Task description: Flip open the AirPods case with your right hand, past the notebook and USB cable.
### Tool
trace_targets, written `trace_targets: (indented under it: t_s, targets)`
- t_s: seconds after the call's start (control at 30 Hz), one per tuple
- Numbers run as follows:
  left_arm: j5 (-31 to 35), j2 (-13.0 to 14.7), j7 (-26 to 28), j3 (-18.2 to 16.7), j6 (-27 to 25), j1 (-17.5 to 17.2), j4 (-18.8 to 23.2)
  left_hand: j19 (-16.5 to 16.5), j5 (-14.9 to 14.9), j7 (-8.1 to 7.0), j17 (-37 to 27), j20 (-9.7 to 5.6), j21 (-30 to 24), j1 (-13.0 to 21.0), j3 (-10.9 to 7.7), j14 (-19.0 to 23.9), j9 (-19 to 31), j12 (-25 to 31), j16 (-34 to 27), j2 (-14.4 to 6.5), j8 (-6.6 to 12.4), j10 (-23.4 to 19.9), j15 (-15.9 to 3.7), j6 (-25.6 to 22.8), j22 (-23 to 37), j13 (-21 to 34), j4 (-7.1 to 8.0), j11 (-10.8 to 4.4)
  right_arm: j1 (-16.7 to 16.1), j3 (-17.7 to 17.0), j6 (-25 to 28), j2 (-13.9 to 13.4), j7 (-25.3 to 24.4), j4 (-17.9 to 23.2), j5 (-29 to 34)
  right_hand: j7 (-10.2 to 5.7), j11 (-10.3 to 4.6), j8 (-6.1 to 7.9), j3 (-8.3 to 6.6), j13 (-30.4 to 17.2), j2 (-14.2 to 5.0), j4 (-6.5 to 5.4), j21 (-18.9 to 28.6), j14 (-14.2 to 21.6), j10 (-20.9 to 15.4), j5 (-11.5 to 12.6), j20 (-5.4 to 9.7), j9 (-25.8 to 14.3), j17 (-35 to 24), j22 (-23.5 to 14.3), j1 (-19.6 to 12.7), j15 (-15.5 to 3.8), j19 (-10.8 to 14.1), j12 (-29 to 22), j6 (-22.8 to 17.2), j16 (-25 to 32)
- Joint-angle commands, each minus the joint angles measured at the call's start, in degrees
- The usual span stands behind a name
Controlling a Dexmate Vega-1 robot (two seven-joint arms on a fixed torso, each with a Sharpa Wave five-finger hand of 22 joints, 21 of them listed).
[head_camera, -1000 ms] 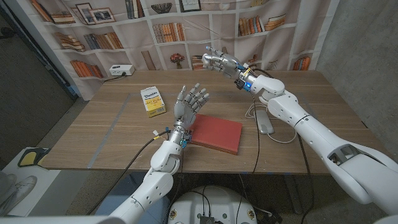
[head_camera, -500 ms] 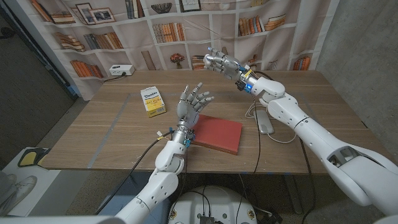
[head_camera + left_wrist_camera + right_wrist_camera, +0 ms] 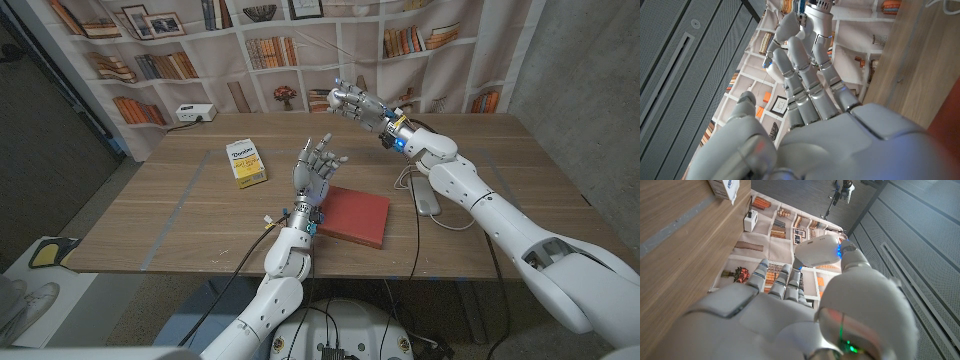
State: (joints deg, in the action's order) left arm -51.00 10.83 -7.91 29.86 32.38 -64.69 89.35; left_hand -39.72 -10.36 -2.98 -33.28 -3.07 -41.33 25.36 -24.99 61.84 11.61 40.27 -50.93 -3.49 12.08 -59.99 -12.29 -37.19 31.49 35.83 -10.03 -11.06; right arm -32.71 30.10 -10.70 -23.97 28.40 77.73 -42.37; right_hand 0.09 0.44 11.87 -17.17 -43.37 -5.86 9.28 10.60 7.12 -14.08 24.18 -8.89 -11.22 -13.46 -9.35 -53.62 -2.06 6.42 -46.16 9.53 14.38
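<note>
My right hand (image 3: pixel 357 101) is raised above the table's far edge, in front of the bookshelf backdrop. It pinches a small white rounded AirPods case (image 3: pixel 817 252) between thumb and fingers; I cannot tell how its lid stands. The right hand (image 3: pixel 770 315) is seen from its palm side in the right wrist view. The red notebook (image 3: pixel 357 216) lies flat near the table's middle. A white USB cable (image 3: pixel 452 224) loops to its right. My left hand (image 3: pixel 318 166) stands upright with fingers spread, holding nothing, over the notebook's left edge; its palm side shows in the left wrist view.
A yellow and white box (image 3: pixel 246 163) lies left of centre on the wooden table (image 3: pixel 180 210). A grey oblong device (image 3: pixel 427 195) sits on the cable. A white power strip (image 3: pixel 195 113) stands at the far left edge.
My left hand has shifted to the right, closer to the notebook, and its fingers have curled slightly. The right hand has stayed almost where it was.
</note>
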Motion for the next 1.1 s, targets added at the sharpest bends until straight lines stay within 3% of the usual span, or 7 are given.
trace_targets:
  t_s: [0.03, 0.37, 0.63, 0.9, 1.1]
  targets:
    - [-4.5, -1.5, -2.1, 0.0, -2.8, -0.3, 1.1, -0.8, -0.1, 0.19, -0.3, -0.12, -0.8, 0.8, 0.47, 1.1, 0.2, 0.6, -1.0, 0.5, 0.39, -0.3, 0.2, -1.6, 0.1, 0.9, 0.08, 0.08, -1.1, -0.6, -0.3, 0.4, 2.1, -0.7, -2.1, -0.23, -7.54, -0.04, -0.04, -0.1, -0.71, -0.37, 0.1, 0.5, -7.9, 0.3, -0.14, 0.0, -0.1, -0.1, -0.4, -4.72, 0.2, -2.6, 0.0, -0.3]
    - [-6.3, -1.1, -4.2, -0.3, -4.8, -0.1, 1.5, -1.6, -0.1, 0.32, -2.4, -0.41, -3.3, 3.7, 2.27, 3.4, 0.5, 6.0, -5.7, 1.7, 0.17, -3.7, 0.24, -5.7, 0.6, 7.0, 0.6, -0.17, -1.9, -0.9, 0.4, 0.7, 4.1, -1.2, -4.1, -0.31, -7.45, -0.12, 0.04, -0.1, -0.72, -0.41, 0.1, 0.6, -8.0, 0.4, -0.15, 0.0, -0.1, -0.1, -0.4, -4.75, 0.3, -2.8, -0.2, -0.4]
    - [-4.8, 1.3, -3.5, -0.9, -6.6, 0.4, 3.1, -2.2, 0.1, 0.88, -3.2, -0.52, -4.4, 3.8, 3.56, 4.1, 0.5, 6.6, -7.5, 3.0, -0.25, -4.6, 0.34, -6.5, 0.6, 7.1, 0.88, 0.2, -2.3, -1.1, 0.9, 1.0, 5.6, -1.8, -5.3, -0.38, -7.52, -0.16, 0.1, -0.2, -0.77, -0.48, 0.1, 0.7, -8.0, 0.5, -0.26, 0.0, -0.1, -0.1, -0.4, -4.78, 0.5, -2.9, -0.4, -0.4]
    - [-4.6, 1.5, -3.7, -1.1, -6.7, 0.7, 3.2, -1.6, 0.1, 0.94, -3.7, -0.36, -4.7, 3.3, 4.12, 3.5, 0.5, 6.6, -8.0, 3.1, -0.93, -4.2, 0.2, -5.6, 0.6, 7.2, 1.49, 0.28, -2.0, -1.2, 1.5, 2.3, 11.0, -4.5, -8.4, -0.25, -7.47, -0.22, 0.18, -0.4, -0.73, -0.48, 0.0, 0.7, -7.9, 0.6, -0.46, 0.0, -0.2, -0.1, -0.5, -4.74, 0.4, -3.1, -0.5, -0.5]
    - [-4.6, 1.2, -4.0, -1.1, -6.5, 0.7, 2.8, -1.3, 0.1, 1.21, -3.6, -0.07, -5.0, 2.9, 4.47, 2.9, 0.5, 6.6, -7.9, 3.2, -1.13, -4.0, 0.25, -5.4, 0.6, 7.3, 1.78, 0.38, -2.2, -1.4, 3.1, 2.4, 12.1, -4.9, -9.5, -0.17, -7.21, -0.31, 0.27, -0.4, -0.63, -0.47, 0.0, 0.5, -7.5, 0.8, -1.41, 0.0, -0.2, -0.1, -0.5, -4.45, 0.5, -3.0, -0.5, -0.7]
